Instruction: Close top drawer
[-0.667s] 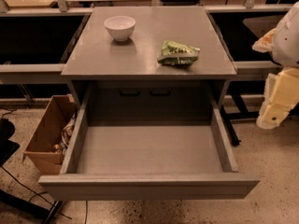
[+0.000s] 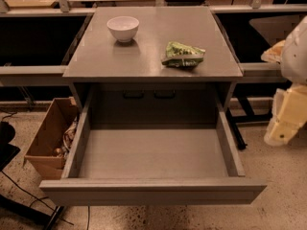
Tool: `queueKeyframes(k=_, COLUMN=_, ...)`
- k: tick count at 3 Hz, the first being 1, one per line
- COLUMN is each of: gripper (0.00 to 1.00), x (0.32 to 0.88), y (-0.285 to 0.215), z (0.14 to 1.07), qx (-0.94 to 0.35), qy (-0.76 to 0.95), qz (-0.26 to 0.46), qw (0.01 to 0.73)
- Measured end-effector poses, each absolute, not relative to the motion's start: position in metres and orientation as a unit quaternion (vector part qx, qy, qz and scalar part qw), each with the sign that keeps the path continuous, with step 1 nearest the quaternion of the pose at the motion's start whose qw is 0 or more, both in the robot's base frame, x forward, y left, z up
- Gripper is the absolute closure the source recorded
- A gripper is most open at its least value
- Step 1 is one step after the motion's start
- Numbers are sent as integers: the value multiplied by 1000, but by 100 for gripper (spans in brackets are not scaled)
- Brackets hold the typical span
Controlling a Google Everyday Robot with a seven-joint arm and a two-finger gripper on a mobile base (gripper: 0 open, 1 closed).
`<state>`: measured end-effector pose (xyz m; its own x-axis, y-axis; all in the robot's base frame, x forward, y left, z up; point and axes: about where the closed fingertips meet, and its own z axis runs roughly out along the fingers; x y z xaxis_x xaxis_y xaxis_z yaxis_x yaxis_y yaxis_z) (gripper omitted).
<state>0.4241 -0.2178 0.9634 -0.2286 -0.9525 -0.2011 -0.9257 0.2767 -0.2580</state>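
The wide, deep matte-grey top drawer (image 2: 153, 153) is pulled far out of the grey cabinet (image 2: 144, 61). Its plain flat front panel, with no handle, is the part nearest the camera, low in the view. I can see the drawer floor, both side walls and the dark cavity behind them. As I judge it, none of the closing has been done and the drawer's whole travel is still ahead.

My claw, the cream-coloured gripper (image 2: 287, 119), hangs at the right edge of the view. It is beside the drawer's right side wall and apart from it, higher than the front panel, and touching nothing I can make out. It is released, and I see nothing held in it.

On the cabinet top, 1 small white round bowl (image 2: 123, 28) stands at the back left. A crumpled green snack packet (image 2: 183, 54) lies towards the right. An open brown cardboard box (image 2: 47, 139) sits on the floor to the left, close to the drawer's left side wall.

What is left, by my reckoning, is to bring my claw round to the front panel, press flat against it, and push straight back until the panel meets the cabinet face. A push off-centre might skew the drawer on its runners.
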Motion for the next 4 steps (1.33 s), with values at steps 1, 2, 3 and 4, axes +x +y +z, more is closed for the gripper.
queueKeyframes(k=1, gripper=19, x=388, y=-219, z=930, qx=-596, qy=787, qz=-44, qw=154)
queueKeyframes(k=2, gripper=42, x=346, y=-221, z=896, qx=-587, qy=795, qz=-41, qw=149)
queueKeyframes(k=3, gripper=65, x=315, y=-218, z=850, qx=-593, qy=791, qz=-41, qw=143)
queueKeyframes(k=4, gripper=89, x=301, y=-220, z=775, qx=-602, qy=790, qz=-39, qw=114)
